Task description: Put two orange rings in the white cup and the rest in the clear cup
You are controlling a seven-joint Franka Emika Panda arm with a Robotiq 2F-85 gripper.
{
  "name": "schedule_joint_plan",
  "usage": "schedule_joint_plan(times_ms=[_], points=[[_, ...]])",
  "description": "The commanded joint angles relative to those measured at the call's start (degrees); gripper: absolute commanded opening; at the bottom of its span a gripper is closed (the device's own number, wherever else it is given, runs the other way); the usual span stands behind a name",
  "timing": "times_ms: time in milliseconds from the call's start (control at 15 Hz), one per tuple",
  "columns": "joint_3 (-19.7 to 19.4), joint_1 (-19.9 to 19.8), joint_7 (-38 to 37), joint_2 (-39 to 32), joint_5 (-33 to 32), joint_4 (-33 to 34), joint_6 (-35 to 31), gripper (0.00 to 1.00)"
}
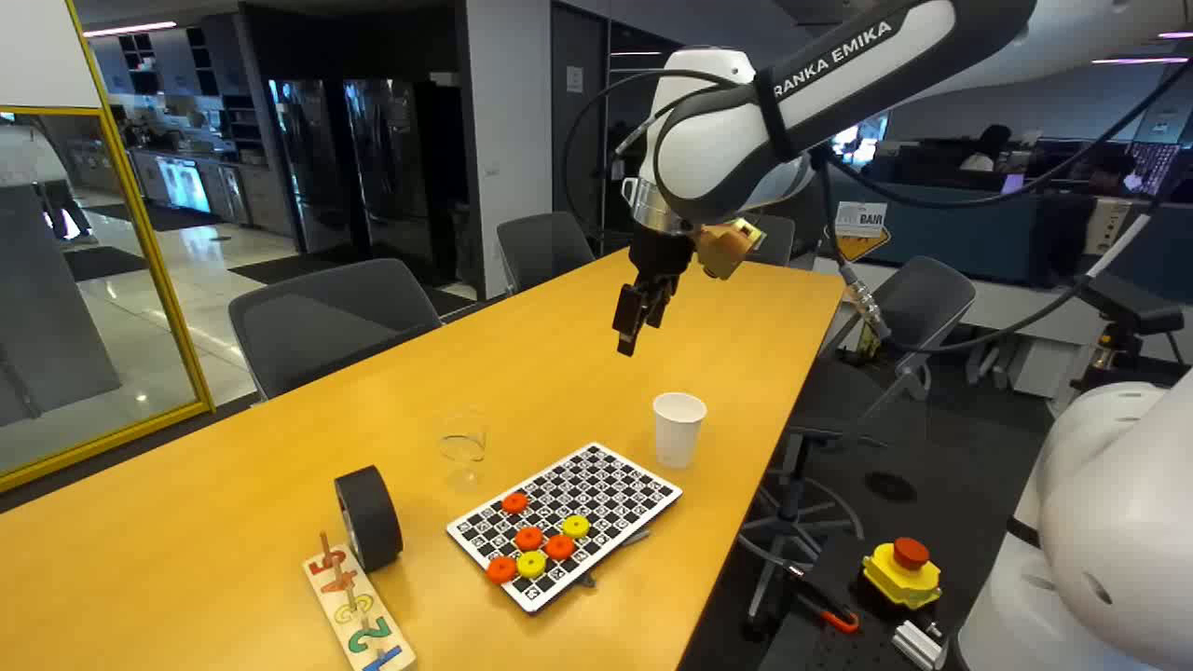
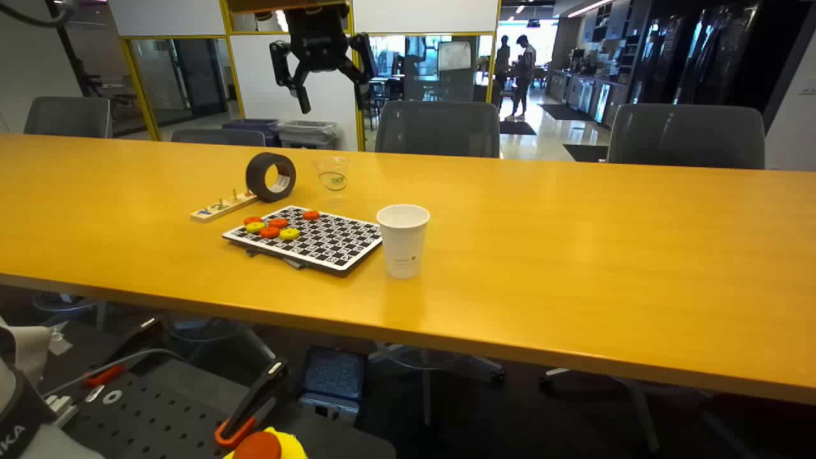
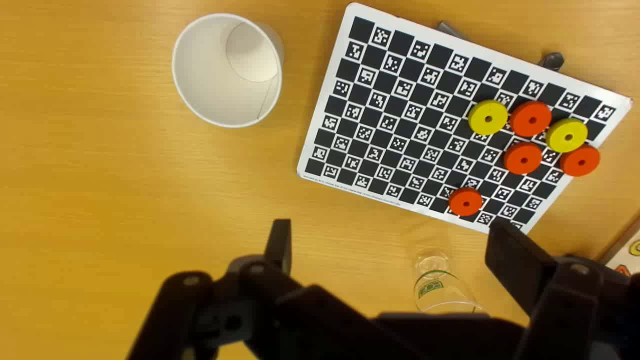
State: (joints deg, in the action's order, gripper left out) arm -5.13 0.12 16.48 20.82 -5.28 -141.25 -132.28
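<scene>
While the gripper [image 1: 641,334] hangs well above the level of the board [image 1: 606,494] in an exterior view, four orange rings [image 1: 528,543] lie on that board: three close together with two yellow rings [image 1: 575,527] at one short end, the fourth apart from them near a long edge. Just beyond the board's opposite short end, the white cup [image 1: 678,429] stands upright, apart from it. Near the long edge by the lone orange ring stands the clear cup [image 1: 463,447], also upright and faint against the table [image 1: 233,522]. Off the board's corner at the ring end, the tape [image 1: 377,517] stands on its rim near the number block [image 1: 362,610]; whether those two touch I cannot tell. In an exterior view, the gripper is released, its two fingers [image 2: 304,102] spread well apart, higher than the board, and the tape shows its hole beyond that same corner. In the wrist view, the fingers are likewise wide apart, and the clear cup shows in the gap between them, partly hidden by the gripper, off the board's long edge. One orange ring sits right at the board's ring-end edge.
</scene>
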Motion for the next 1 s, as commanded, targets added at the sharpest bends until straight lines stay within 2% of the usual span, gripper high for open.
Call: schedule_joint_plan(times_ms=[0,400,933], points=[[0.2,-0.2,0.0,0.1,0.1,0.4,0.1,1.00],[0.2,-0.2,0.0,0.3,0.1,0.8,0.1,1.00],[0.7,2.0,0.8,-7.2,5.9,0.9,-0.1,1.00]])
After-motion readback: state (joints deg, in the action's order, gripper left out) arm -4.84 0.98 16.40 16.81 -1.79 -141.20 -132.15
